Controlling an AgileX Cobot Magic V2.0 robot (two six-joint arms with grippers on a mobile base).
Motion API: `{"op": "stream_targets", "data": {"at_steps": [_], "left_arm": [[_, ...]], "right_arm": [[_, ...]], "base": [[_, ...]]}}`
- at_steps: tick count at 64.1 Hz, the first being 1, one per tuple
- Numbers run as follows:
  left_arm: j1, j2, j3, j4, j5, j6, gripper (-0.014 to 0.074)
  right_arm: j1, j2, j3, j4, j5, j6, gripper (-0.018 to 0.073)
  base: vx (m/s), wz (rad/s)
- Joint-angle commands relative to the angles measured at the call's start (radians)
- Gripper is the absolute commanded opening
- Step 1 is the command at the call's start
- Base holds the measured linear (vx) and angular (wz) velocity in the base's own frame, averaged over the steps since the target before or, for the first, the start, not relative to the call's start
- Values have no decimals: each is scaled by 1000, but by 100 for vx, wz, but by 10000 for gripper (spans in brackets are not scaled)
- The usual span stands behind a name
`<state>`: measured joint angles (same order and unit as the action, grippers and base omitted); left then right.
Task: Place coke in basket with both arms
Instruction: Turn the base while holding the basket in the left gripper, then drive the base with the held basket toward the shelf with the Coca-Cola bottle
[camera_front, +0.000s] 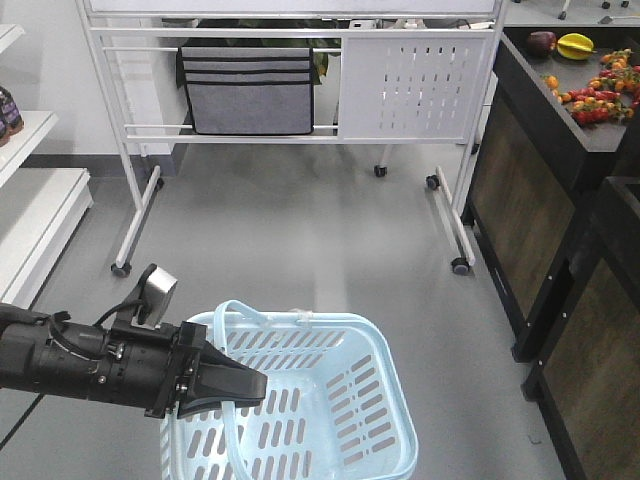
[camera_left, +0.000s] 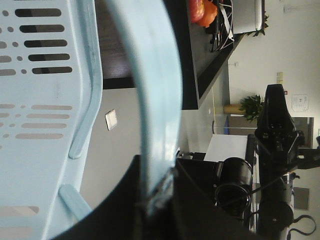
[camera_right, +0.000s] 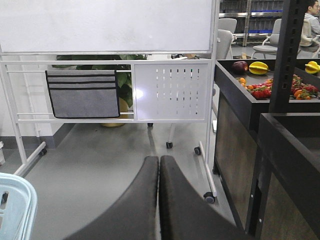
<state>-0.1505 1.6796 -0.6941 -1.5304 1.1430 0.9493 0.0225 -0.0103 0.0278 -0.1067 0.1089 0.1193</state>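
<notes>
Grey floor (camera_front: 300, 230), white whiteboard stand (camera_front: 290, 80) at far edge, dark fruit counter (camera_front: 560, 120) along right edge. Left arm (camera_front: 70, 360) reaches in level from left edge, left gripper (camera_front: 250, 385) pointing right, jaws clamped on handle (camera_left: 155, 100) of basket (camera_front: 330, 322). Basket at near edge, mouth up; long axis unclear, near end cut off. Right gripper (camera_right: 159, 162) level, fingers pressed together, aimed at stand.
</notes>
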Motion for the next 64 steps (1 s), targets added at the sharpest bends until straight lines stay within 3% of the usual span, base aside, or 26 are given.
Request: {"op": "stream_targets", "data": {"at_steps": [1,64], "left_arm": [[-3,-48,-18,-66,90,9,-6],[-3,-48,-18,-66,90,9,-6]], "right_arm": [[0,-19,11,-5,-70,-12,-10],[0,-19,11,-5,-70,-12,-10]], "base": [[20,2],[18,-2]]}}
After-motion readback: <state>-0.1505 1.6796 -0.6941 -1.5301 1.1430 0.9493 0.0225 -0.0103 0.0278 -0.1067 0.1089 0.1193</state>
